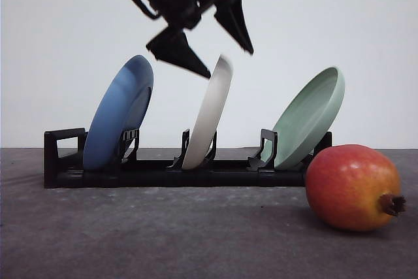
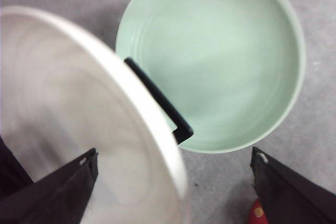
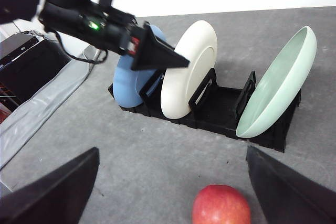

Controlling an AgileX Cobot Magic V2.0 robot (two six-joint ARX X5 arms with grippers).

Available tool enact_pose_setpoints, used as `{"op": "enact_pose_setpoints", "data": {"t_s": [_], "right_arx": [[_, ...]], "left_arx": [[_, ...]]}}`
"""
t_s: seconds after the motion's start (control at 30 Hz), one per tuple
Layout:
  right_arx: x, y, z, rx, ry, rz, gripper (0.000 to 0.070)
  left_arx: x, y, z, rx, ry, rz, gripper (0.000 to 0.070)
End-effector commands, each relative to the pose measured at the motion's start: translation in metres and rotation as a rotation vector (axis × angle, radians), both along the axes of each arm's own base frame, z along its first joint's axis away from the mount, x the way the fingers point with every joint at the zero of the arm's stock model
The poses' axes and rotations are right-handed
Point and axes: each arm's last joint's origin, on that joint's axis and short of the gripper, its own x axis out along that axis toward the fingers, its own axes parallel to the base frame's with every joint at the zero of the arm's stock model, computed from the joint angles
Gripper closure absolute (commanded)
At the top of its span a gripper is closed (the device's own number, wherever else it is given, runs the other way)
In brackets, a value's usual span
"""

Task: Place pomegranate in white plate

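The left claw [image 1: 215, 50], fingers spread apart, hangs over the white plate [image 1: 209, 115] standing in the black rack [image 1: 163, 174]; the right claw [image 3: 173, 192] is also apart off to the side of the pomegranate [image 1: 353, 187] on the worktop [image 1: 163, 233].

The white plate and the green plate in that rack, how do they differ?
The white plate is cream and fairly flat; the green plate is pale mint and deeper, more bowl-like. The white plate stands in the middle slot of the black rack, the green plate in the end slot nearest the pomegranate. The left gripper hangs open above the white plate's rim, not the green plate's. Both lean the same way.
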Motion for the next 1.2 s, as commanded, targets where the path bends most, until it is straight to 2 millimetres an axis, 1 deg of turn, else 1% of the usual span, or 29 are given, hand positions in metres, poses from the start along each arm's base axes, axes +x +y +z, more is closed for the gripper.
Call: {"op": "enact_pose_setpoints", "data": {"t_s": [0.0, 0.1, 0.13, 0.17, 0.2, 0.23, 0.3, 0.33, 0.4, 0.43, 0.67, 0.8, 0.87, 1.0, 1.1, 1.17], "right_arx": [[-0.001, 0.000, 0.005, 0.009, -0.007, -0.001, 0.0132], [-0.001, 0.000, 0.004, 0.010, 0.002, -0.001, 0.0132], [-0.001, 0.000, 0.004, 0.010, 0.004, -0.001, 0.0132], [-0.001, 0.000, 0.004, 0.010, 0.006, -0.001, 0.0132], [-0.002, 0.000, 0.004, 0.010, 0.008, -0.001, 0.0132], [-0.002, 0.000, 0.003, 0.010, 0.011, -0.001, 0.0132], [-0.002, 0.000, 0.003, 0.009, 0.015, -0.001, 0.0132], [-0.002, 0.000, 0.003, 0.009, 0.015, -0.001, 0.0132], [-0.002, 0.000, 0.003, 0.009, 0.015, -0.001, 0.0132], [-0.002, 0.000, 0.003, 0.009, 0.015, -0.001, 0.0132], [-0.002, 0.000, 0.003, 0.009, 0.015, -0.001, 0.0132], [-0.002, 0.000, 0.003, 0.009, 0.015, -0.001, 0.0132], [-0.002, 0.000, 0.003, 0.009, 0.015, -0.001, 0.0132], [-0.002, 0.000, 0.003, 0.009, 0.015, -0.001, 0.0132], [-0.002, 0.000, 0.003, 0.009, 0.015, -0.001, 0.0132], [-0.002, 0.000, 0.003, 0.009, 0.015, -0.001, 0.0132]], "left_arx": [[0.004, -0.008, -0.002, 0.001, -0.011, -0.010, 0.0146], [0.007, -0.010, -0.011, 0.008, 0.022, -0.011, 0.0155], [0.008, -0.011, -0.013, 0.011, 0.027, -0.011, 0.0174], [0.008, -0.011, -0.014, 0.012, 0.028, -0.010, 0.0229], [0.008, -0.011, -0.014, 0.011, 0.026, -0.011, 0.0300], [0.007, -0.013, -0.013, 0.010, 0.024, -0.016, 0.0397], [0.006, -0.014, -0.012, 0.006, 0.018, -0.020, 0.0546], [0.006, -0.015, -0.012, 0.006, 0.018, -0.021, 0.0608], [0.005, -0.015, -0.010, 0.007, 0.021, -0.021, 0.0687], [0.005, -0.015, -0.010, 0.006, 0.022, -0.020, 0.0700], [0.004, -0.014, -0.004, -0.017, 0.049, 0.002, 0.0700], [-0.001, -0.013, 0.010, -0.026, 0.046, -0.009, 0.0700], [-0.006, -0.013, 0.022, -0.039, 0.027, -0.016, 0.0700], [-0.025, -0.008, 0.054, -0.087, -0.035, -0.040, 0.0700], [-0.048, -0.002, 0.078, -0.113, -0.059, -0.084, 0.0700], [-0.068, 0.003, 0.091, -0.104, -0.067, -0.131, 0.0700]]}}
